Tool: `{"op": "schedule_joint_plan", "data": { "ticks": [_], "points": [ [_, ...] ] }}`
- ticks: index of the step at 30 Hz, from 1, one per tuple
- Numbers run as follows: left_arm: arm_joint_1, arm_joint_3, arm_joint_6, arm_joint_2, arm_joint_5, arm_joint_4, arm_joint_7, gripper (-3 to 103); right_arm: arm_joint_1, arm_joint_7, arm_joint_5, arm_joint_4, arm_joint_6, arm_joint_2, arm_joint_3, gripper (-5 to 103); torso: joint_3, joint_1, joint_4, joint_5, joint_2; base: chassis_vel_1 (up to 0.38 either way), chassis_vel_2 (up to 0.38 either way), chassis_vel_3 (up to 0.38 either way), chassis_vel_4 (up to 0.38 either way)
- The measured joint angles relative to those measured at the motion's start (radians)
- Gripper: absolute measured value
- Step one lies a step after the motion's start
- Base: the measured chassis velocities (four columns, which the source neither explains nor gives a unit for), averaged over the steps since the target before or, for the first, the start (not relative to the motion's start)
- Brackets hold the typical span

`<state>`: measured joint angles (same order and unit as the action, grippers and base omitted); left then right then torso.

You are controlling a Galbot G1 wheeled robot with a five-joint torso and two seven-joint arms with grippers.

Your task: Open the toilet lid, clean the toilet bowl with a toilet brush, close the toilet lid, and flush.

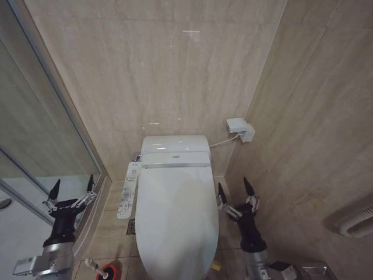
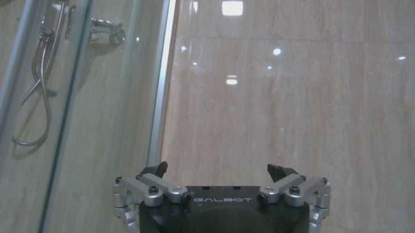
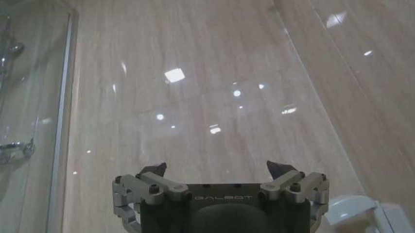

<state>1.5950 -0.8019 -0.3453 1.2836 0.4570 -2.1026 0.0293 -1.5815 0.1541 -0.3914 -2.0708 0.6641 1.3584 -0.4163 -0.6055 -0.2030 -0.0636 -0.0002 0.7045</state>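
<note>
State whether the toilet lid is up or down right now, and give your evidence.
Down. In the head view the toilet lid lies flat over the toilet bowl, hiding the inside; both open grippers hover beside it, not touching.

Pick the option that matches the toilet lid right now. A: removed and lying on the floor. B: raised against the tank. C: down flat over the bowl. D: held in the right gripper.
C: the toilet lid lies flat and closed, with the left gripper and right gripper open on either side, touching nothing.
</note>
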Motion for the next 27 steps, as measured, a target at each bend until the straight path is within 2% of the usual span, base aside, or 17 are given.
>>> {"op": "schedule_joint_plan", "data": {
  "ticks": [1,5,10,19,27],
  "points": [
    [0.0,0.0,0.0,0.0,0.0,0.0,0.0,100,0.0,0.0,0.0,0.0,0.0,0.0,0.0,100,0.0,0.0,0.0,0.0,0.0,0.0,0.0,0.0,0.0],
    [-0.083,-0.009,-0.045,-0.057,0.083,0.118,-0.084,100,0.049,-0.003,0.002,0.032,-0.011,-0.002,0.018,100,0.0,0.0,-0.0007,0.0,0.0,0.0,0.0,0.0,0.0],
    [-0.153,0.002,-0.064,-0.105,0.13,0.213,-0.133,100,0.076,-0.013,0.003,0.053,-0.025,-0.009,0.029,100,0.0,0.0,-0.0002,0.0001,0.0,0.0,0.0,0.0,0.0],
    [-0.264,0.071,-0.055,-0.178,0.15,0.318,-0.129,100,0.082,-0.055,0.003,0.075,-0.037,0.011,-0.008,100,0.0,0.0,-0.0005,0.0,0.0,0.0,0.0,0.0,0.0],
    [-0.319,0.114,-0.045,-0.229,0.166,0.333,-0.133,100,0.085,-0.056,0.011,0.089,-0.041,0.038,-0.018,100,0.0,0.0,-0.0005,0.0002,0.0,0.0,0.0,0.0,0.0]
  ]
}}
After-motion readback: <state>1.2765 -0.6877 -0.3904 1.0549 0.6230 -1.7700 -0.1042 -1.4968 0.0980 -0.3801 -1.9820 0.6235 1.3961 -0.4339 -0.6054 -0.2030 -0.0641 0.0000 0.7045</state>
